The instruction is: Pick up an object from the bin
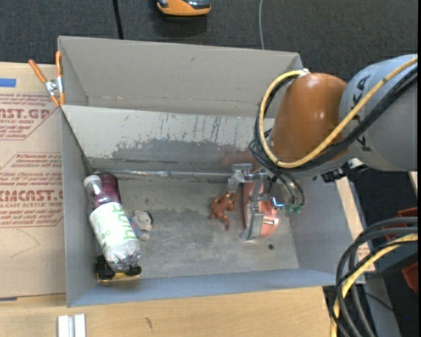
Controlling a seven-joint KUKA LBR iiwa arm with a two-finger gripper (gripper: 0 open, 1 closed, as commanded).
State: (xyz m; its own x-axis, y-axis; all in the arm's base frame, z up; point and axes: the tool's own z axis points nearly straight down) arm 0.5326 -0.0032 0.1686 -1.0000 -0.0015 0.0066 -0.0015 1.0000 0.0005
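The hand point(251, 213) stands low in the grey metal bin point(161, 128), toward 3 o'clock of its floor; whether it is clenched or released cannot be told. Against it at 3 o'clock lies a small salmon-red rounded thing point(269, 224), partly hidden by it. Just beside it at 9 o'clock lies an orange-brown toy figure point(222, 208). Well apart at 9 o'clock lies a purple-filled bottle point(112, 225).
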